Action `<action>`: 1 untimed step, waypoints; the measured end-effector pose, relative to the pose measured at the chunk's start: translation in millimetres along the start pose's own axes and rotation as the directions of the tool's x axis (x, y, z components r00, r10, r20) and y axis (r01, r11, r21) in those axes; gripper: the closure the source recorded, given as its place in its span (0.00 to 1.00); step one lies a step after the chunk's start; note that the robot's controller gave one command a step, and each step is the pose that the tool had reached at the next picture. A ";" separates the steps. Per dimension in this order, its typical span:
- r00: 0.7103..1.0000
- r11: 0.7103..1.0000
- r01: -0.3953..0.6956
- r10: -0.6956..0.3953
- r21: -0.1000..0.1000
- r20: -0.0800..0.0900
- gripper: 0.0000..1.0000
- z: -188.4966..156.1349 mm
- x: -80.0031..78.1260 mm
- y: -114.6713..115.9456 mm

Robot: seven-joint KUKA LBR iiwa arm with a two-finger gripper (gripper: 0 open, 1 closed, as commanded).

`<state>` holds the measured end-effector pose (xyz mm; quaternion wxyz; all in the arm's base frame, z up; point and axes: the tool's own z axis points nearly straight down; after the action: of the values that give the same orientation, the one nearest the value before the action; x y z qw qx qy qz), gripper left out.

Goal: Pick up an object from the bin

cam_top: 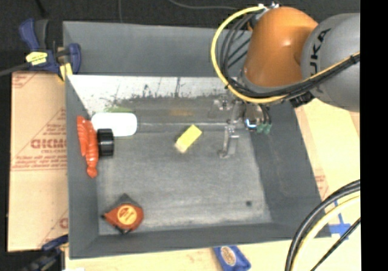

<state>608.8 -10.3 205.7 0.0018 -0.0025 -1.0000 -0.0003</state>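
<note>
My gripper, open or closed I cannot tell, hangs low near the yellow block at its 9 o'clock, the nearest candidate.

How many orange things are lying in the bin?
2. A long orange thing lies along the left wall; a round orange tape measure sits in the bottom-left corner. The arm covers the upper-right part of the bin, so more may be hidden.
</note>
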 end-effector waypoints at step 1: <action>1.000 1.000 0.000 0.000 0.000 0.008 0.00 -4.9 -1.4 -0.1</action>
<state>610.3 -10.5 210.5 -0.0022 -0.0026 -1.0000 -0.0002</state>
